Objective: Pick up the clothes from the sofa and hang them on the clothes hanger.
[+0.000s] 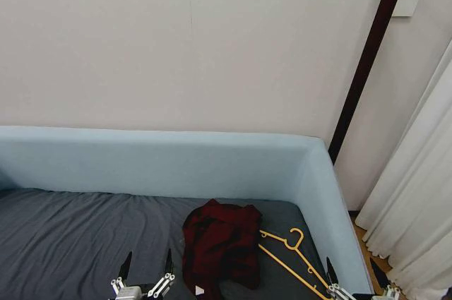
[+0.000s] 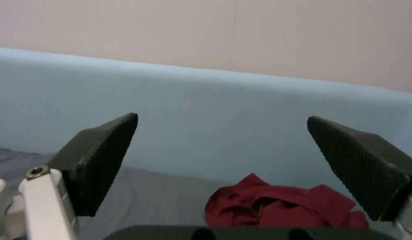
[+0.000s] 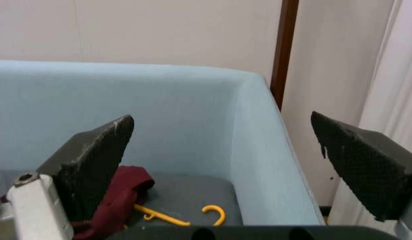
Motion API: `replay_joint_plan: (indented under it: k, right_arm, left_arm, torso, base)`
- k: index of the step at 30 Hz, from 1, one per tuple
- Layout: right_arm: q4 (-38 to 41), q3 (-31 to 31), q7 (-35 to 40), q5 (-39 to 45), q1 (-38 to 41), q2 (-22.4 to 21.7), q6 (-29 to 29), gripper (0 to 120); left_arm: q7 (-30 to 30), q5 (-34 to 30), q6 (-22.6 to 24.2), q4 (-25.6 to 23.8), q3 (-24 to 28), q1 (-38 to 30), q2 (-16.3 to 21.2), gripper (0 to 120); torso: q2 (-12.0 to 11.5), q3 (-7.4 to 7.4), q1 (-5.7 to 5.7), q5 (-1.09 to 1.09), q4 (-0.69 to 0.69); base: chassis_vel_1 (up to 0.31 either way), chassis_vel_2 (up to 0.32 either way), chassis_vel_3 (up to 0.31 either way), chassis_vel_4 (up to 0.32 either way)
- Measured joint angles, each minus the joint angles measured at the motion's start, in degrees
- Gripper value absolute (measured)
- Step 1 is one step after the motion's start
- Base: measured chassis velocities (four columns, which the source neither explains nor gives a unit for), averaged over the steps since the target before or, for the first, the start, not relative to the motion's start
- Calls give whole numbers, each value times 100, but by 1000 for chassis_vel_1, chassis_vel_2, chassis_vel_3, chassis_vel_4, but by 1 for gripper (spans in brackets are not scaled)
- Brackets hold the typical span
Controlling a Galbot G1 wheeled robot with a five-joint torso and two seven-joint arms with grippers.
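While left end effector [image 1: 148, 256] and right end effector [image 1: 351, 272] hover wide open, red garment [image 1: 220, 243] touches yellow hanger [image 1: 289, 254]: a careless grasp risks dragging both.

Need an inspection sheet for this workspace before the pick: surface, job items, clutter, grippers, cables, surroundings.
Surface: light blue sofa with a dark grey seat cushion.
Job's things: red garment crumpled on the seat near the sofa's right end; yellow hanger lying flat beside it, on the robot's right.
Clutter: nothing seen.
Grippers: left gripper open, high over the seat, left of the garment; right gripper open, by the sofa's right end.
Cables: nothing seen.
Surroundings: plain wall behind; dark wooden post and white curtain to the right.
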Motion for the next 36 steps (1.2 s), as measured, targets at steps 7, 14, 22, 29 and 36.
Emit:
replay_joint_plan:
  k: [7, 14, 22, 29, 36]
  right_arm:
    - [-7, -38, 15, 10, 7, 11, -15, 100]
    - [59, -188, 86, 193, 7, -139, -276, 100]
    - [159, -393, 319, 1465, 239, -1084, -1287, 100]
    - [-538, -407, 507, 2959, 1064, -2042, -2259, 100]
    - [-782, -938, 641, 3705, 2142, -2833, -3091, 100]
  left_arm:
    - [0, 34, 8, 2, 23, 11, -32, 100]
    - [-26, 18, 11, 87, -11, -23, -14, 100]
    - [-50, 1, 0, 232, -1, -59, -32, 100]
    - [-44, -64, 19, 401, 99, -117, 81, 100]
    - [-41, -107, 2, 472, 79, -34, 54, 100]
  torso:
    - [0, 0, 0, 0, 0]
    - [0, 0, 0, 0, 0]
    - [0, 0, 0, 0, 0]
    - [0, 0, 0, 3, 1]
    - [0, 1, 0, 1, 2]
  base:
    - [0, 0, 0, 0]
    - [0, 0, 0, 0]
    - [0, 0, 0, 0]
    - [0, 0, 0, 0]
    - [0, 0, 0, 0]
